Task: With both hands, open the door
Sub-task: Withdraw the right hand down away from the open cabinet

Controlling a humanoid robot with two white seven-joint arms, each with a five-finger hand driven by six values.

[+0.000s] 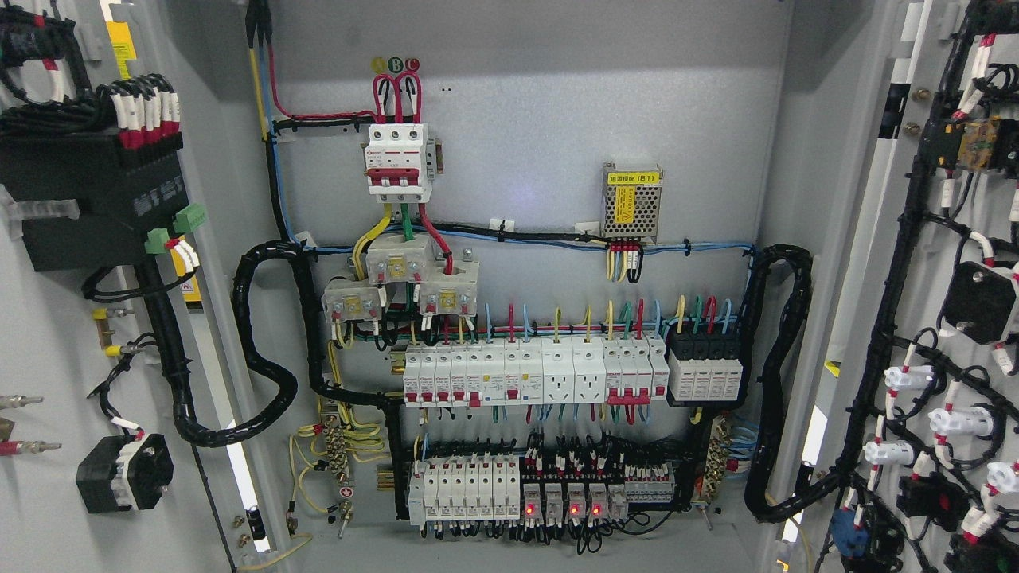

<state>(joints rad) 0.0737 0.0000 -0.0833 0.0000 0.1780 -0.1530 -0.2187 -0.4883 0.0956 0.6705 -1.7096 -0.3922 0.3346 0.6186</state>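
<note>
Right in front of the cabinet, both doors already stand swung wide: the left door (48, 334) fills the left edge and the right door (947, 318) the right edge, each showing its inner face loaded with wired parts. So I'd say the opening job looks pretty much done; if anything is left, it's maybe pushing them a touch wider, but I can't judge that from here. No robot hand shows anywhere, left or right, so I can't tell whether either one is open, curled or holding something.

Inside, the grey back panel (541, 103) carries a red-and-white main breaker (397, 161) up top, a small metal power supply (631, 202) to its right, and a long breaker row (533, 376) across the middle. Below that sits a lower row of relays (541, 489), a few with red lights glowing. Thick black cable looms (267, 350) curl from the panel out to each door.

As for the room, nothing of it shows. No floor, no tabletop, no people, just grey sheet metal and wiring.
</note>
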